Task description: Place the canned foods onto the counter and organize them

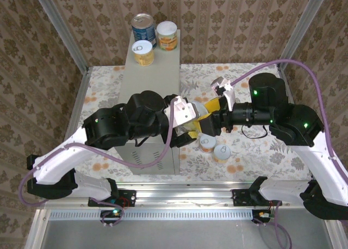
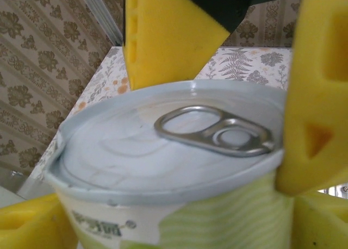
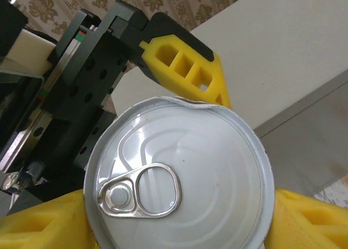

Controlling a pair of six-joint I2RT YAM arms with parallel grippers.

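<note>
A short can with a pale pull-tab lid (image 2: 163,151) (image 3: 179,178) hangs between both grippers, just right of the grey counter (image 1: 155,75). My right gripper (image 1: 209,121) (image 3: 179,224) is shut on the can's sides with its yellow fingers (image 2: 321,86). From the opposite side my left gripper (image 1: 187,118) (image 2: 179,230) is closing on the same can, one finger (image 3: 185,69) pressed against the rim. At the counter's far end stand a blue-labelled can (image 1: 143,27), an orange-labelled can (image 1: 167,35) and a short can (image 1: 143,52). Two more short cans (image 1: 207,144) (image 1: 222,153) stand on the floral floor.
Both arms cross the middle of the cell, the left one lying over the counter's near half. Aluminium frame posts (image 1: 60,31) and patterned walls close in the sides and back. A metal rail (image 1: 179,197) runs along the near edge.
</note>
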